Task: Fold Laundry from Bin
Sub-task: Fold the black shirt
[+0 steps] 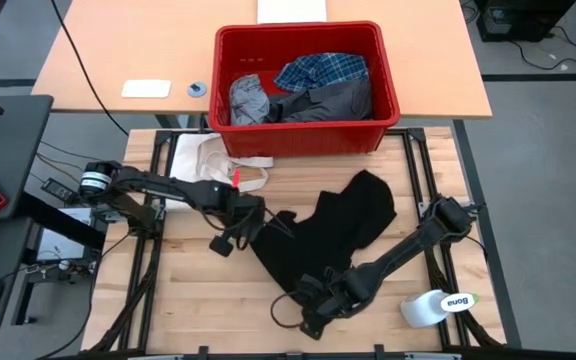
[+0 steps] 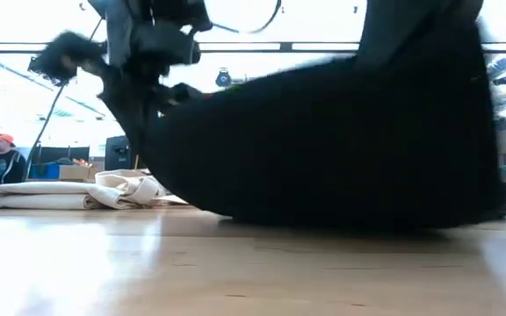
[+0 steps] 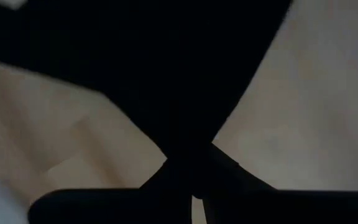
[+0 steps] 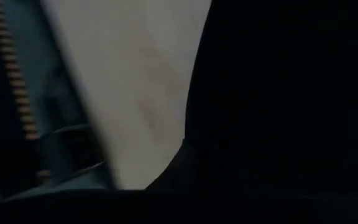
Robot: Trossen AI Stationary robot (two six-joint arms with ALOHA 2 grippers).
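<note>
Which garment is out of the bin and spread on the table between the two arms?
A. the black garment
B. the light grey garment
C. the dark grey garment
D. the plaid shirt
A: the black garment lies on the wooden table, while the plaid shirt and both grey pieces sit inside the red bin.

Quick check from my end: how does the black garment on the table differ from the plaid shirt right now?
The black garment lies spread on the wooden table, outside the bin; the plaid shirt sits crumpled inside the red bin. The black garment is plain and dark; the plaid shirt is blue-and-white checked. Both tools, left and right, are shut on the black garment's edges; neither touches the plaid shirt. Both are soft, unfolded laundry.
</note>
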